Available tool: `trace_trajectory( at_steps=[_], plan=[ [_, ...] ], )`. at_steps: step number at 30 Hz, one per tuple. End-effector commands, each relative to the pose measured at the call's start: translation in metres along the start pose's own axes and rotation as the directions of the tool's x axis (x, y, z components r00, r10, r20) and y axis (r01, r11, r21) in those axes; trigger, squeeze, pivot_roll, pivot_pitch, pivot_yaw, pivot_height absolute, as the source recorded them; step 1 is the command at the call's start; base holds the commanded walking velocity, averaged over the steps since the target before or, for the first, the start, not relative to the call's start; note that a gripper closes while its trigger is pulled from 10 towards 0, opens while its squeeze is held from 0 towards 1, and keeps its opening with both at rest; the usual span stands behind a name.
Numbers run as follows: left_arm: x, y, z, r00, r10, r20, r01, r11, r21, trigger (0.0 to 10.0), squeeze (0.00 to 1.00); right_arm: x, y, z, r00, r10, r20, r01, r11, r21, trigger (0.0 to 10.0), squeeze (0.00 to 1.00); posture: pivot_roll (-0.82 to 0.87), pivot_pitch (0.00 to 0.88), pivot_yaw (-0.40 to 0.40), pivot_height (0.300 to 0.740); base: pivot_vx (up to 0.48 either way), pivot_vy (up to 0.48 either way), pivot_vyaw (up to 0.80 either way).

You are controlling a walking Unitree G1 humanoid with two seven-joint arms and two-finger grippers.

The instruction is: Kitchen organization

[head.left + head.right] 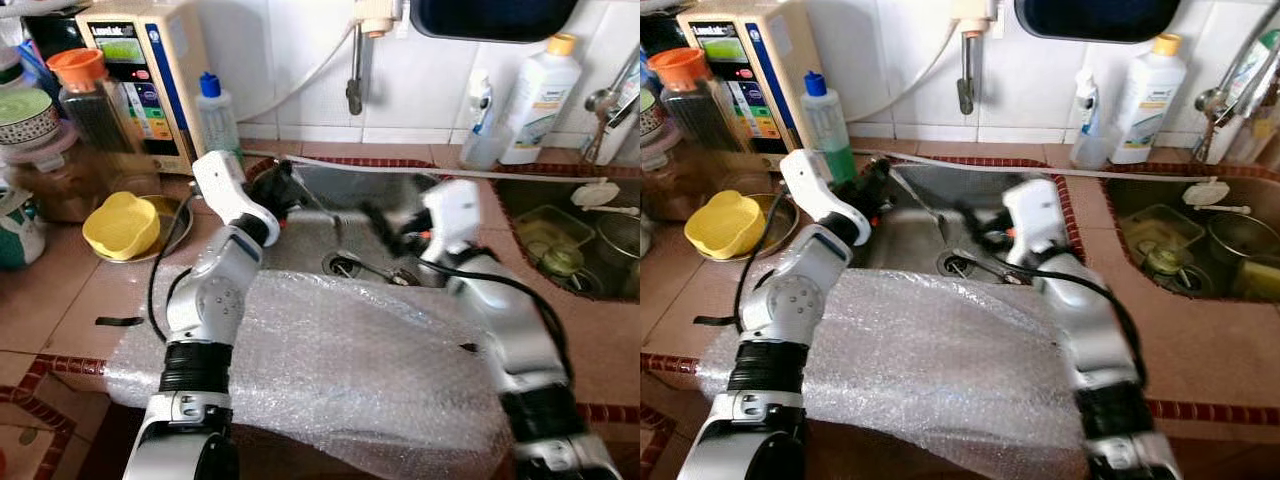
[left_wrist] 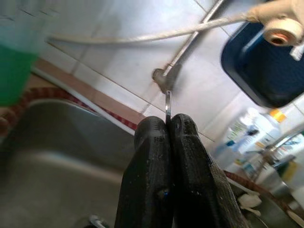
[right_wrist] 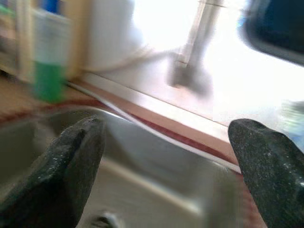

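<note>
A yellow bowl (image 1: 121, 224) sits in a metal dish (image 1: 170, 215) near the counter's (image 1: 70, 290) left edge. Behind it stands a beige appliance (image 1: 140, 70) beside a green soap bottle (image 1: 217, 115). A white bottle (image 1: 536, 98) stands against the back tiles, and bubble wrap (image 1: 330, 370) drapes over the front edge.

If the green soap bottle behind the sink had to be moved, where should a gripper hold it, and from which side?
Grip the soap bottle around its straight body, below the blue cap, coming from the sink side. It stands upright with the wall behind and a beige appliance close beside it, so the front looks freest.
</note>
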State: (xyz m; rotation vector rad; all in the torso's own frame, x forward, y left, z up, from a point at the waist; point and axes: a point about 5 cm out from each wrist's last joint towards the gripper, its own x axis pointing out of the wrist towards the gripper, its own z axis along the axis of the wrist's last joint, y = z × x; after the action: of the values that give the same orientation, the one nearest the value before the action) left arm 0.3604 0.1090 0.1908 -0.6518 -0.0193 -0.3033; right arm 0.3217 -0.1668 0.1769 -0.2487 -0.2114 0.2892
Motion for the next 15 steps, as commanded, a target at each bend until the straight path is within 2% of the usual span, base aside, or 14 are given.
trace_trajectory(
  at_steps=[1, 4, 5, 6, 7, 13, 15],
  plan=[
    [0.003, -0.002, 0.000, 1.000, -0.007, -0.006, 0.007, 1.000, 0.012, 3.1, 0.00, -0.012, -0.017, 0.008, 0.994, -0.109, 0.018, 0.110, 0.994, -0.011, 10.0, 0.00, -0.01, 0.000, 0.098, 0.740, 0.000, 0.000, 0.00],
    [0.005, -0.005, -0.003, 0.999, -0.023, -0.023, 0.023, 1.000, 0.016, 3.1, 0.00, -0.022, -0.020, 0.005, 0.988, -0.154, 0.000, 0.154, 0.988, 0.015, 10.0, 0.00, -0.03, 0.000, 0.108, 0.740, 0.000, 0.000, 0.00],
    [0.005, -0.005, -0.003, 0.999, -0.024, -0.023, 0.024, 1.000, 0.017, 3.1, 0.00, -0.022, -0.020, 0.006, 0.988, -0.157, -0.003, 0.157, 0.988, 0.017, 3.3, 0.00, -0.03, 0.000, 0.108, 0.740, 0.000, 0.000, 0.00],
    [0.005, -0.005, -0.003, 0.999, -0.024, -0.023, 0.024, 1.000, 0.017, 3.1, 0.00, -0.022, -0.020, 0.006, 0.988, -0.157, -0.003, 0.157, 0.988, 0.017, 3.3, 0.00, -0.03, 0.000, 0.108, 0.740, 0.000, 0.000, 0.00],
    [0.006, -0.006, -0.004, 0.999, -0.031, -0.030, 0.032, 0.999, 0.019, 3.0, 0.00, -0.031, -0.015, 0.005, 0.986, -0.167, -0.013, 0.167, 0.985, 0.036, 0.0, 0.00, -0.04, 0.000, 0.119, 0.740, 0.000, 0.000, 0.00],
    [0.007, -0.008, -0.006, 0.998, -0.040, -0.039, 0.041, 0.999, 0.021, 2.9, 0.00, -0.049, -0.001, 0.002, 0.986, -0.160, -0.046, 0.162, 0.985, 0.051, 0.0, 0.00, -0.05, 0.000, 0.124, 0.740, 0.000, 0.000, 0.00],
    [0.007, -0.008, -0.006, 0.998, -0.040, -0.039, 0.041, 0.999, 0.021, 2.9, 0.00, -0.049, -0.001, 0.002, 0.986, -0.160, -0.046, 0.162, 0.985, 0.051, 0.0, 0.00, -0.05, 0.000, 0.124, 0.740, 0.000, 0.000, 0.00]
  ],
)
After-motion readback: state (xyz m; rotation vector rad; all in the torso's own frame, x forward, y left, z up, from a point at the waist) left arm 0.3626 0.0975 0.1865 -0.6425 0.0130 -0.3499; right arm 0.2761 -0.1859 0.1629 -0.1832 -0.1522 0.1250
